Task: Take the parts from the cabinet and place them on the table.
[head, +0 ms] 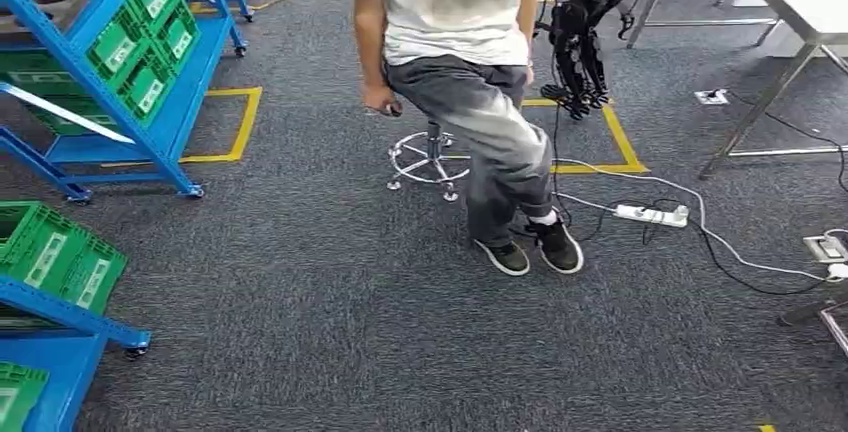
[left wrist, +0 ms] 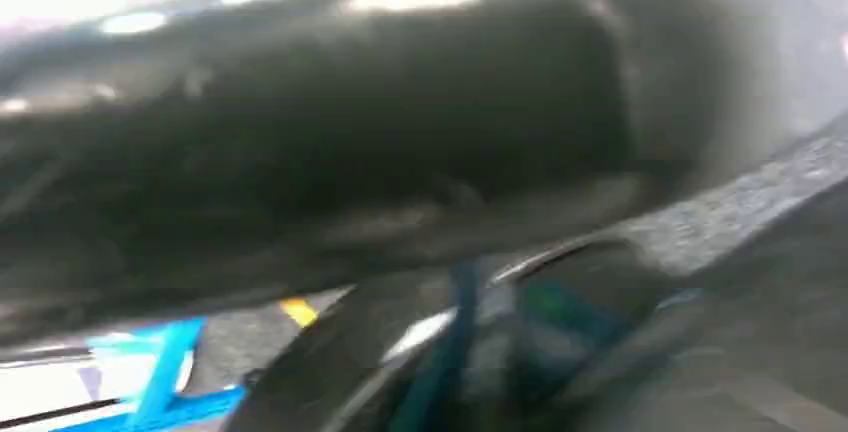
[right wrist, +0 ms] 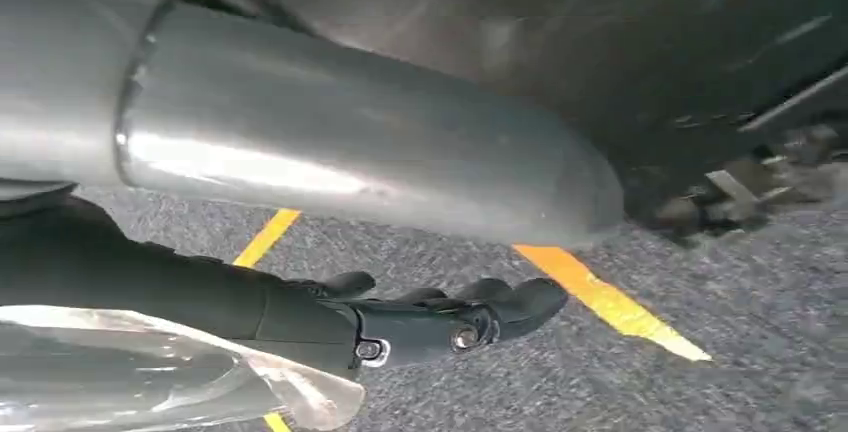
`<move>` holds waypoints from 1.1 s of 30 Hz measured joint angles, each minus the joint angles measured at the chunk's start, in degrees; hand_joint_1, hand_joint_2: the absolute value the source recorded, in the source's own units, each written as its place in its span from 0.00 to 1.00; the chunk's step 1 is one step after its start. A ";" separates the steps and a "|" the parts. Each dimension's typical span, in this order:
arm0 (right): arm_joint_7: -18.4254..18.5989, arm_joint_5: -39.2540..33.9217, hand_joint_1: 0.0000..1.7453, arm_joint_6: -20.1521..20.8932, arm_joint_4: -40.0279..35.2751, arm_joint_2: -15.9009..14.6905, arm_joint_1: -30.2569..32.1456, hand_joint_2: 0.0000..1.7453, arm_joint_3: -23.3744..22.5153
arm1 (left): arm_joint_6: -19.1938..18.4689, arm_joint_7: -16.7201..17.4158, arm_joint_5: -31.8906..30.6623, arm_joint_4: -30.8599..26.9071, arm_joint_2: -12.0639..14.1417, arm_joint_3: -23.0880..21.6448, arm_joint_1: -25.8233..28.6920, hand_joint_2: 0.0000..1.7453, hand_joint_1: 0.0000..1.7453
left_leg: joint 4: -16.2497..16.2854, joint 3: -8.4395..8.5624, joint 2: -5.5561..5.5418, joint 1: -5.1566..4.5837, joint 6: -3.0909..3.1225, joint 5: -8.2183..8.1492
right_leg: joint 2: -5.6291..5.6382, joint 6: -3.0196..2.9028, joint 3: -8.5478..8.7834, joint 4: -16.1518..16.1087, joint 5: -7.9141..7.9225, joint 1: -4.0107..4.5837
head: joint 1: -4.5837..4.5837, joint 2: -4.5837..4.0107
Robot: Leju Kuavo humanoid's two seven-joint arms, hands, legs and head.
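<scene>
Here green crates [head: 140,37] sit in the blue cabinet [head: 190,92], contents unclear

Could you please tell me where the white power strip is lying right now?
In the head view, the white power strip lies on the grey carpet, right of centre, just right of the seated person's shoes and below the yellow floor tape.

The robot's right hand [right wrist: 420,317] appears in the lower middle of the right wrist view, hanging above the floor. Its dark fingers [right wrist: 520,302] stretch nearly straight and lie close together, gripping nothing. The left wrist view is too blurred to read.
</scene>
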 joint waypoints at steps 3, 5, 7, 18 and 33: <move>0.07 -0.22 0.00 0.07 -0.02 0.15 -0.22 0.00 0.02 | -0.17 -0.04 0.00 0.00 0.37 -0.15 -0.32 0.00 0.00 | -0.13 0.01 -1.88 0.32 1.00 0.19 | 6.99 0.17 -4.06 8.32 -4.97 -0.29 | 0.59 0.00; 0.09 -0.39 0.00 0.11 0.00 0.15 -0.11 0.00 0.02 | -0.33 -0.07 -0.02 0.00 0.53 -0.26 -0.46 0.00 0.00 | -0.10 0.03 -3.72 0.06 1.21 0.15 | 7.63 0.06 -9.02 17.72 -8.15 -0.23 | 0.74 0.00; -0.04 -0.28 0.00 0.18 0.00 0.13 0.23 0.00 0.02 | -0.39 -0.11 -0.02 0.00 0.50 -0.50 -0.26 0.00 0.00 | -0.08 0.18 -5.63 -0.11 1.24 0.13 | 7.79 -0.36 -10.06 17.54 -5.67 -0.04 | 0.74 0.00; -3.58 0.98 0.00 -0.72 0.09 0.02 1.38 0.00 0.88 | 0.02 0.00 0.26 0.00 0.15 -0.52 0.18 0.00 0.00 | 6.34 -3.03 -4.77 0.03 -1.29 -3.90 | 8.73 -2.77 -1.63 -0.35 1.72 -0.08 | 0.07 0.00; -4.37 1.60 0.00 -1.05 0.13 -0.33 1.66 0.00 2.03 | -0.35 -0.17 0.61 0.00 0.02 -0.50 0.45 0.00 0.00 | 0.60 -0.67 -1.58 0.74 0.60 0.16 | 6.37 0.08 -1.36 5.27 -4.85 -0.14 | 0.53 0.00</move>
